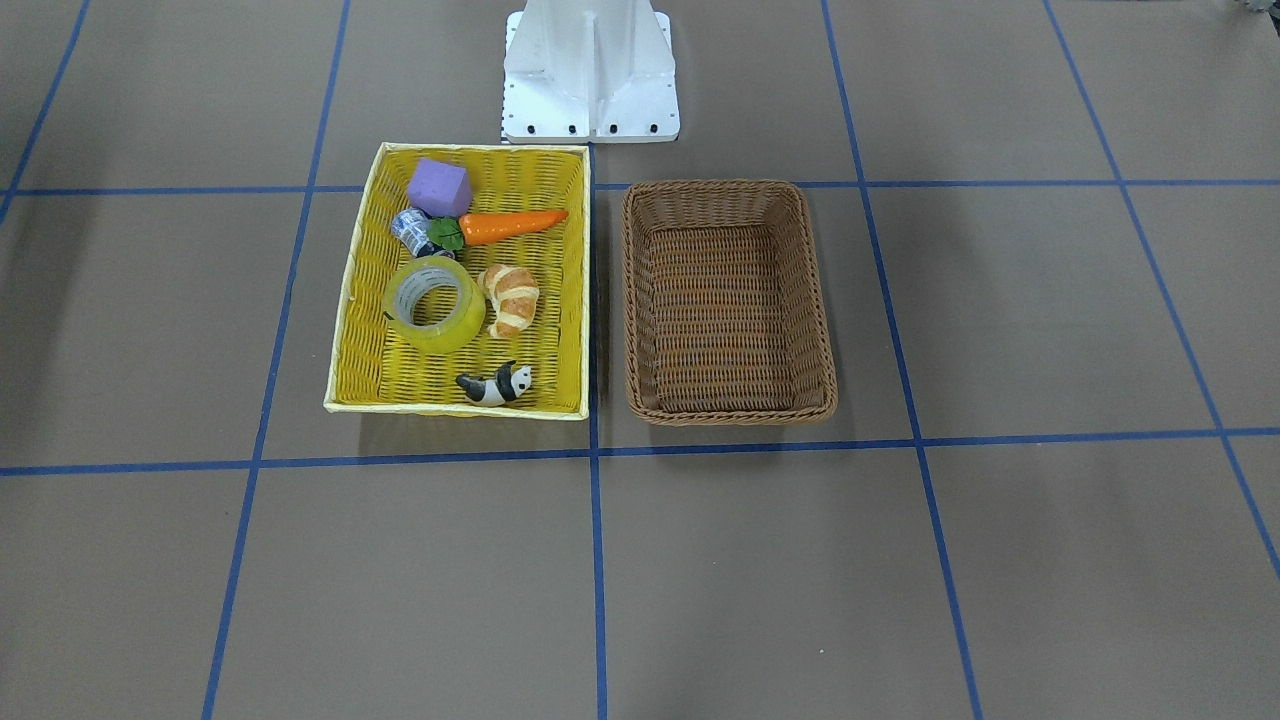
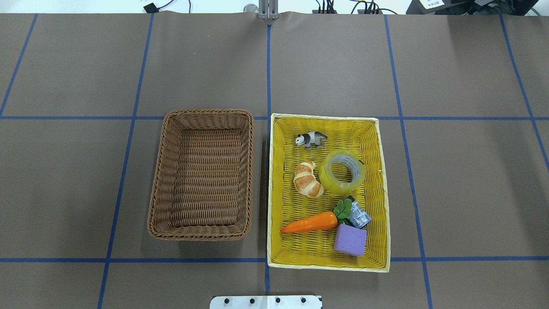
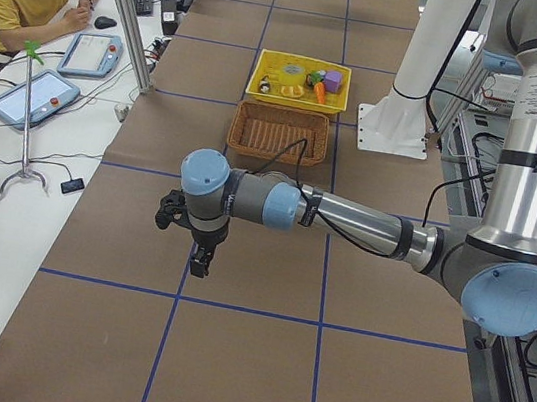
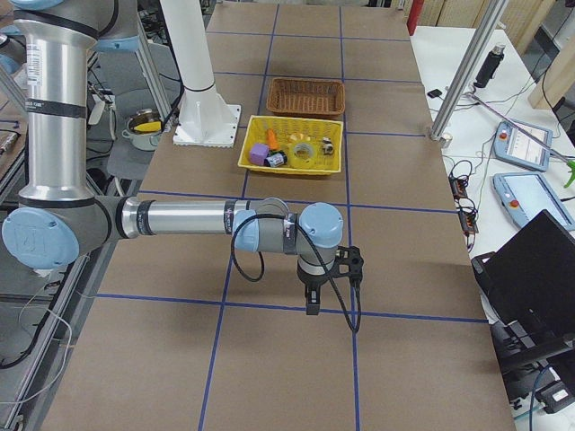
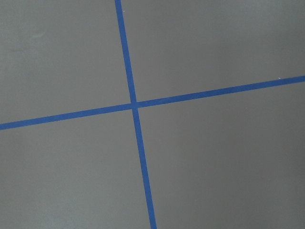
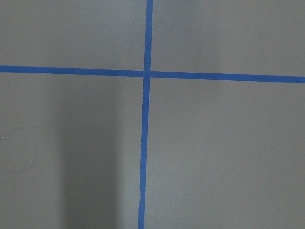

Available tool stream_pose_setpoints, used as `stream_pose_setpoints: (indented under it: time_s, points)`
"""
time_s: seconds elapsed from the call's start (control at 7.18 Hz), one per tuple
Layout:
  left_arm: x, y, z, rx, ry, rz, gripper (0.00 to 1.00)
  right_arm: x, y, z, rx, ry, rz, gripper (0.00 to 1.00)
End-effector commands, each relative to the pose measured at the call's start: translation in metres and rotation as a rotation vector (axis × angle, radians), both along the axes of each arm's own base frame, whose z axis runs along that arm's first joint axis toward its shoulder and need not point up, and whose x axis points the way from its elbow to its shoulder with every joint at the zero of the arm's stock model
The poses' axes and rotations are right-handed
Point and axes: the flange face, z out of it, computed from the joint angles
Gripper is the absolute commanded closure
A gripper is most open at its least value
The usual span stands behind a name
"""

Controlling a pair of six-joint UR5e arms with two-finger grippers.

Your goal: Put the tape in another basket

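The tape [image 1: 441, 336] is a yellow-green roll with a grey-white core. It lies flat in the yellow basket [image 1: 340, 330], beside the croissant [image 1: 510, 298]; it also shows in the overhead view [image 2: 332, 183]. The brown wicker basket [image 1: 730, 415] stands right beside the yellow one and holds nothing [image 2: 199, 234]. My left gripper [image 3: 197, 261] hangs over bare table far from both baskets, seen only in the exterior left view. My right gripper [image 4: 312, 305] hangs far off at the other end, seen only in the exterior right view. I cannot tell whether either is open or shut.
The yellow basket [image 2: 271, 193] also holds a carrot [image 2: 309, 223], a purple cube [image 2: 350, 239], a small blue-and-white cylinder with a black end [image 2: 358, 216] and a panda figure [image 2: 311, 139]. The white robot base [image 1: 590, 70] stands behind the baskets. Both wrist views show only brown table with blue lines.
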Motion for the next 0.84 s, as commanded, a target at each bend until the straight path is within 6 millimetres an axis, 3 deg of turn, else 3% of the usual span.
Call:
stream_pose_setpoints:
  time_s: [0.0,0.42,0.7]
  points:
    - [-0.001,0.010,-0.016,0.032,0.002,-0.001,0.01,0.000,-0.002,-0.004,0.009,0.000,0.000,0.00]
    - [-0.001,0.017,-0.026,0.046,0.001,-0.007,0.01,0.000,-0.010,-0.012,0.029,-0.001,0.000,0.00]
    - [0.001,0.007,-0.048,0.093,0.007,-0.007,0.01,0.001,-0.033,-0.037,0.195,0.004,0.002,0.00]
